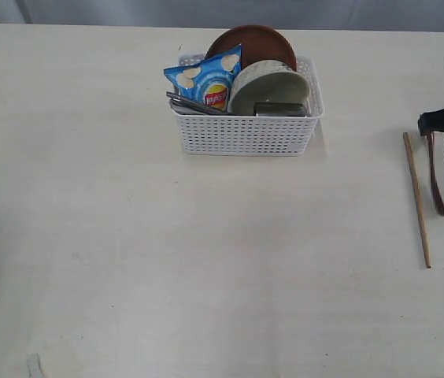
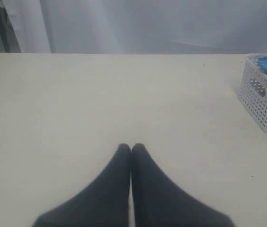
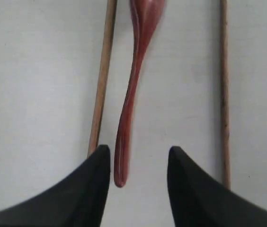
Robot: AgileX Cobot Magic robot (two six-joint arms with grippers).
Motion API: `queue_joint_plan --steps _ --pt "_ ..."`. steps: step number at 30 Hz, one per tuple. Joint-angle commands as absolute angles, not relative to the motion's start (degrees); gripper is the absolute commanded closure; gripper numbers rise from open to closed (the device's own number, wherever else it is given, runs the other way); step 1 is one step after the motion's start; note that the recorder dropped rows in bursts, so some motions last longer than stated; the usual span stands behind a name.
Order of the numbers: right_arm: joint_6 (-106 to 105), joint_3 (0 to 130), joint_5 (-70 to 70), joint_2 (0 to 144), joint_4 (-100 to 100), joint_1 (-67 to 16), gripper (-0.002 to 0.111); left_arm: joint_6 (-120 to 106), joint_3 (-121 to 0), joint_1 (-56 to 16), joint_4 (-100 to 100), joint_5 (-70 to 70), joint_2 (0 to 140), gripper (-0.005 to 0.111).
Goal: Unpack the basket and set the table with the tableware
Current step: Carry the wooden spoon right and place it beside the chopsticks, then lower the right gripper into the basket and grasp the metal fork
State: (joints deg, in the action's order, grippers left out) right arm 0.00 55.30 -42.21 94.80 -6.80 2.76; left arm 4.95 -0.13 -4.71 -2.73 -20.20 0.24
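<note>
At the right edge of the table [image 1: 167, 260] the right gripper [image 3: 138, 150] hovers just over the spoon [image 3: 134, 80], jaws wide apart and gripping nothing. The spoon lies flat between the two chopsticks [image 3: 102, 75]. To me the spoon-and-chopsticks step looks done, with both already laid.

The left gripper [image 2: 131, 149] hangs low over bare table left of the basket [image 1: 242, 134], jaws pressed together and empty. The basket stands at the far middle, holding the plate [image 1: 257, 41], bowl [image 1: 265, 83], cup [image 1: 279, 109], knife and fork [image 1: 194, 105] and a chips bag [image 1: 206, 83].

Next, I'd say, an arm must reach to the basket and lift one piece out cleanly.
</note>
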Motion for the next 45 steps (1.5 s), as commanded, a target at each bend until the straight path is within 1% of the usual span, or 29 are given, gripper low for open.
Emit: queue_joint_plan --steps 1,6,8,10,12,15,18,22,24,28,32,35,39,45 --pt "0.0 55.3 -41.7 94.9 -6.6 3.2 0.069 4.7 0.0 -4.5 -3.2 -19.6 0.0 0.107" --pt "0.0 55.3 -39.2 93.2 -5.6 3.2 0.069 4.7 0.0 -4.5 -3.2 -19.6 0.0 0.107" --pt "-3.7 57.1 -39.1 91.4 -0.6 3.0 0.069 4.7 0.0 -4.5 -3.2 -19.6 0.0 0.107" --pt "-13.6 60.3 -40.8 90.2 9.7 1.3 0.069 4.7 0.0 -4.5 -3.2 -19.6 0.0 0.107" --pt "-24.1 63.9 -43.0 90.2 16.4 -3.4 0.069 4.7 0.0 -4.5 -3.2 -19.6 0.0 0.107" --pt "-34.5 66.4 -41.4 90.2 15.8 -13.6 0.069 4.7 0.0 -4.5 -3.2 -19.6 0.0 0.107" --pt "-41.5 66.5 -38.1 90.2 15.7 -21.7 0.069 4.7 0.0 -4.5 -3.2 -19.6 0.0 0.107" --pt "-41.6 66.8 -32.1 90.2 15.7 -28.9 0.069 4.7 0.0 -4.5 -3.2 -19.6 0.0 0.107" --pt "-40.6 69.1 -32.5 91.7 15.7 -31.2 0.069 4.7 0.0 -4.5 -3.2 -19.6 0.0 0.107" --pt "-37.2 76.3 -37.5 95.6 15.9 -32.4 0.069 4.7 0.0 -4.5 -3.2 -19.6 0.0 0.107" --pt "-35.5 85.5 -45.8 101.9 15.7 -32.9 0.069 4.7 0.0 -4.5 -3.2 -19.6 0.0 0.107" --pt "-35.5 90.6 -50.6 106.9 11.8 -34.4 0.069 4.7 0.0 -4.5 -3.2 -19.6 0.0 0.107" --pt "-33.7 96.5 -54.8 112.3 5.7 -35.5 0.069 4.7 0.0 -4.5 -3.2 -19.6 0.0 0.107" --pt "-30.5 103.8 -59.0 118.8 4.6 -35.6 0.069 4.7 0.0 -4.5 -3.2 -19.6 0.0 0.107"
